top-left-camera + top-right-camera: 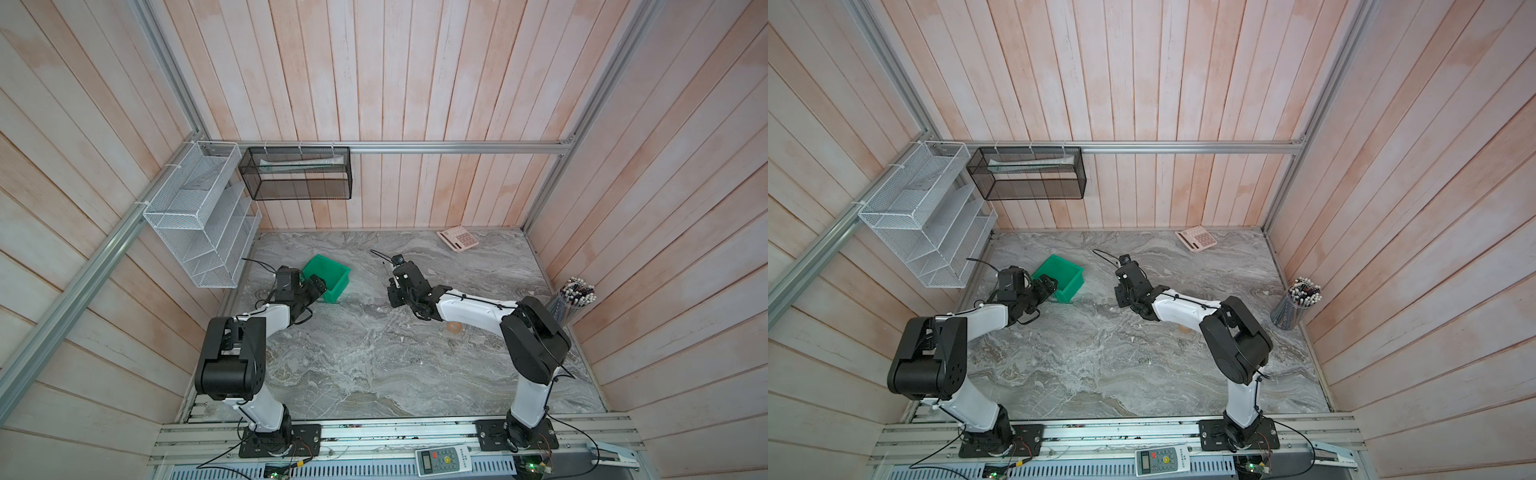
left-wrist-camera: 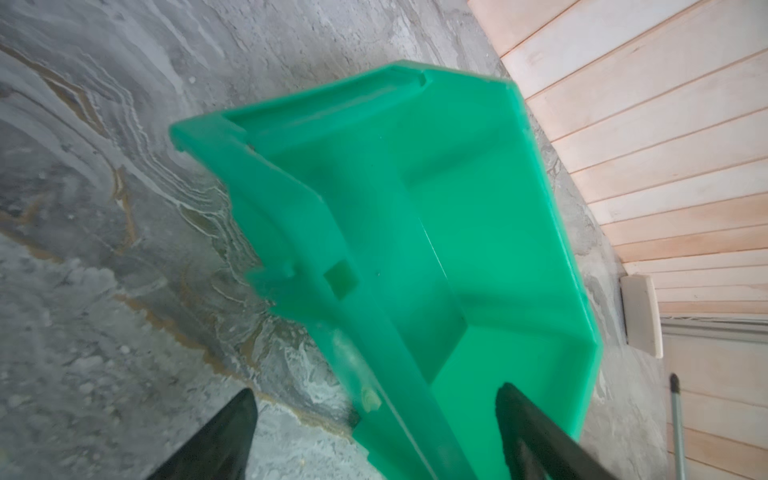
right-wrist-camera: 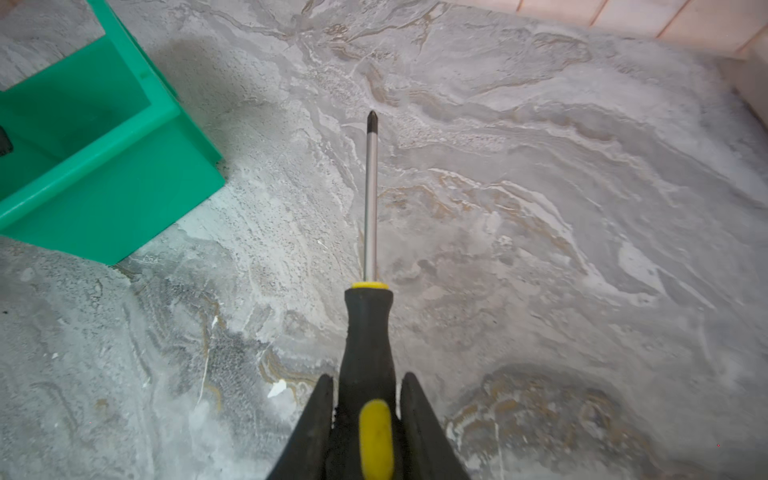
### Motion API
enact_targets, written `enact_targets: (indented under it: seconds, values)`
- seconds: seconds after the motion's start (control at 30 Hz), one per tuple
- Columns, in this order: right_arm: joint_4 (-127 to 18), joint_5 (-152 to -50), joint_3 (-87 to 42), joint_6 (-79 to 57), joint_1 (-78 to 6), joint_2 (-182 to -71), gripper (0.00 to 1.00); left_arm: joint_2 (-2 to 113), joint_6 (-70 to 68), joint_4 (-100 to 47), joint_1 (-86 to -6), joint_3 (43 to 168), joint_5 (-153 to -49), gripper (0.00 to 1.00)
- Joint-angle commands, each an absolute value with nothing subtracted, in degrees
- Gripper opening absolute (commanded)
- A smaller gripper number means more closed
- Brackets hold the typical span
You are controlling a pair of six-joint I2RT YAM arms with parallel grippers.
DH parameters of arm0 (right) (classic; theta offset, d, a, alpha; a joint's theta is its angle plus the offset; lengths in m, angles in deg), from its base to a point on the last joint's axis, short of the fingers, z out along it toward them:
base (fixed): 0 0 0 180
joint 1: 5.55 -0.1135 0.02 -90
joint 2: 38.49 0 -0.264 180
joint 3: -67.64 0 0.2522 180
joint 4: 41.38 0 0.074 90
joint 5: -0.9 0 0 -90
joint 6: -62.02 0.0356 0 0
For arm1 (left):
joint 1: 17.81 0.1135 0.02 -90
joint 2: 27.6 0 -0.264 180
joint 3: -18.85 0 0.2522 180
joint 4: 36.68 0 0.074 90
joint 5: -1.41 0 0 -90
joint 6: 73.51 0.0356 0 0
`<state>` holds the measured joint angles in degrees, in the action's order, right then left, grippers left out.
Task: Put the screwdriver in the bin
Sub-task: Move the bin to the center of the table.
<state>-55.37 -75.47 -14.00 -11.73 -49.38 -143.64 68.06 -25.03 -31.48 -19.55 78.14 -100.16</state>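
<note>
The green bin (image 1: pixel 332 272) (image 1: pixel 1065 275) stands left of centre on the marble table (image 1: pixel 374 357). My left gripper (image 1: pixel 319 286) (image 2: pixel 374 392) is open and straddles the bin's near wall (image 2: pixel 374 316). One finger (image 2: pixel 232 428) is outside over the table, the other (image 2: pixel 528 428) inside the bin, and neither presses on the wall. The bin's inside (image 2: pixel 478 232) holds nothing. My right gripper (image 1: pixel 393 287) (image 3: pixel 368 377) is shut on the black-and-yellow handle of the screwdriver (image 3: pixel 368 332) (image 1: pixel 386 270). It holds the screwdriver above the table, right of the bin (image 3: pixel 104 166). The shaft points away from the jaws.
A pink calculator (image 1: pixel 457 240) lies at the back right. A cup of pens (image 1: pixel 575 295) stands by the right wall. A white wire rack (image 1: pixel 199 216) and a black mesh basket (image 1: pixel 297 172) hang at the back left. A small tape roll (image 1: pixel 454 327) lies under the right arm.
</note>
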Motion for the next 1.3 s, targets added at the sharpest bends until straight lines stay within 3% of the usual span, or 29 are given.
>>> enact_targets:
  seconds: [0.0,0.23,0.53,0.73,1.0,1.27]
  values:
    - [-53.7,-71.0,-11.5,-12.7,-49.7,-140.9,0.13,68.4,-22.9,-29.3,-21.6,78.3,-99.7,0.85]
    - [-53.5,-67.8,-7.9,-13.6,-48.9,-135.9,0.14,68.5,-22.3,-27.6,-26.1,77.7,-100.8,0.77]
    - [-53.7,-66.8,-3.6,-13.8,-46.9,-130.1,0.14,67.0,-26.1,-28.7,-35.5,75.7,-101.0,0.77]
    - [-52.8,-71.9,-2.2,-19.4,-45.7,-127.1,0.14,65.6,-27.9,-28.5,-40.9,76.4,-101.1,0.78]
    - [-54.9,-81.0,-8.3,-17.5,-45.8,-126.1,0.14,50.0,-20.6,-19.1,-41.0,81.5,-93.7,1.0]
    - [-52.0,-91.7,-15.8,-10.4,-50.8,-133.6,0.15,37.8,-18.3,-17.3,-34.4,78.1,-99.7,1.0]
